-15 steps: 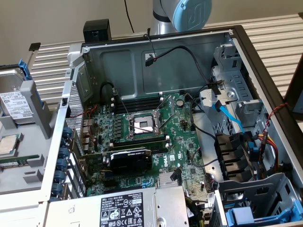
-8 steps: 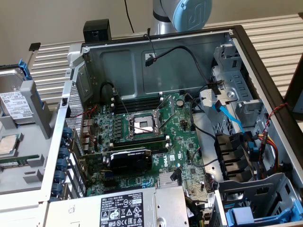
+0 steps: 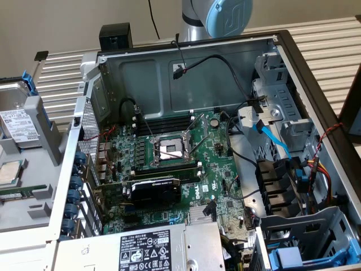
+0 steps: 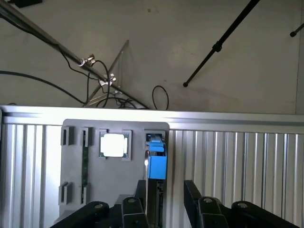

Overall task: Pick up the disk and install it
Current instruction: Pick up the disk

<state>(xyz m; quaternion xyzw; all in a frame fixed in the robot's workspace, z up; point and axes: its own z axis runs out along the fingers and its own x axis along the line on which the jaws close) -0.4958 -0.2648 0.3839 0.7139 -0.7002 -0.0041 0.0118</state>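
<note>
Slatted metal table (image 3: 324, 39): open computer case (image 3: 169, 79), grey parts tray (image 3: 42, 197).

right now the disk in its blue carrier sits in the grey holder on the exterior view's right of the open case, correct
Wrong side: the exterior view shows the disk in its blue carrier sitting in the grey holder on that view's left of the open case.

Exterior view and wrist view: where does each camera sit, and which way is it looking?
Exterior view: off the arm, high up, looking down into an open computer case; a blue arm joint shows at the top edge.
Wrist view: on the wrist, looking past the open gripper at the disk standing in a grey holder.
Shared: the disk, the holder and a square chip beside the disk.
</note>
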